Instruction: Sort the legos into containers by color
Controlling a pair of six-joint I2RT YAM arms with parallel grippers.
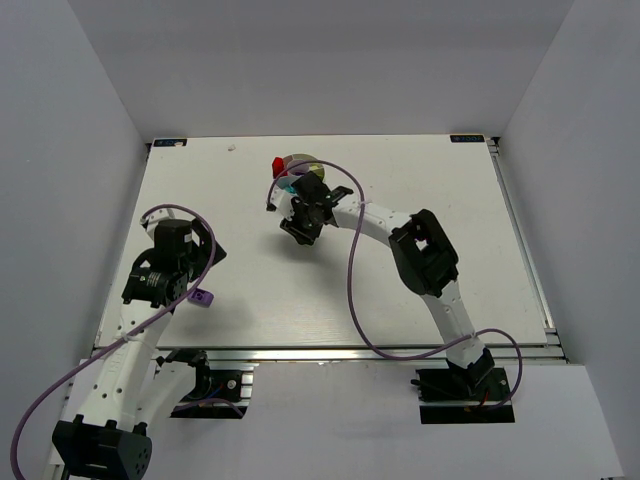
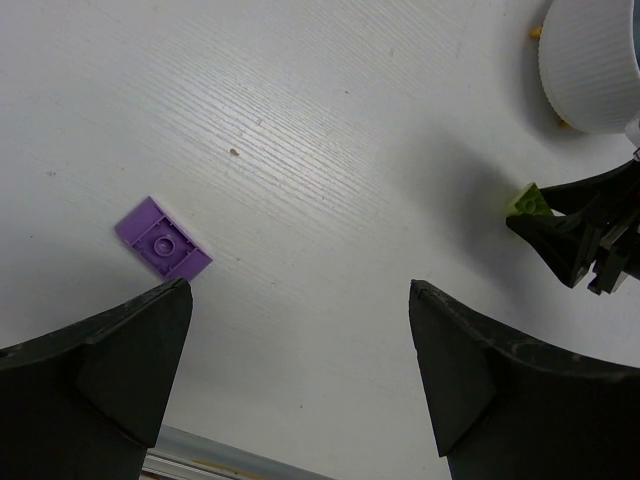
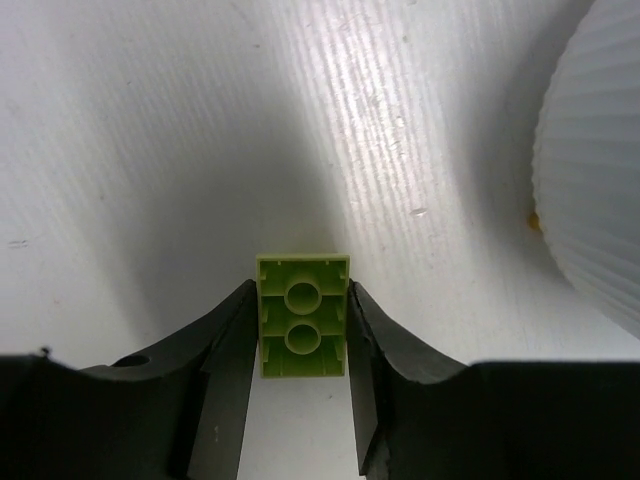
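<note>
on my right wrist view the right gripper (image 3: 302, 292) is closed narrow on a lime green lego (image 3: 302, 315), one black finger (image 3: 225, 350) pressed to each long side, with the brick's hollow underside and its two round tubes facing the camera. there is a broad shadow on the white table (image 3: 150, 120) under it, but i cannot tell whether the brick is touching the surface. the ribbed white wall of the dish (image 3: 600, 180) curves just beside it, at the right edge of that view. from above, the right arm reaches across to the dish near the table's far side. a red lego (image 1: 279, 165) and a bit of cyan lego (image 1: 291, 184) show there, but the wrist hides too much for me to say which compartment holds them. the left gripper (image 2: 300, 290) hangs with its jaws spread wide and nothing between them. a purple lego (image 2: 163, 238) lies flat on the table, hollow underside up, just beyond the tip of one finger and well apart from the dish.
</note>
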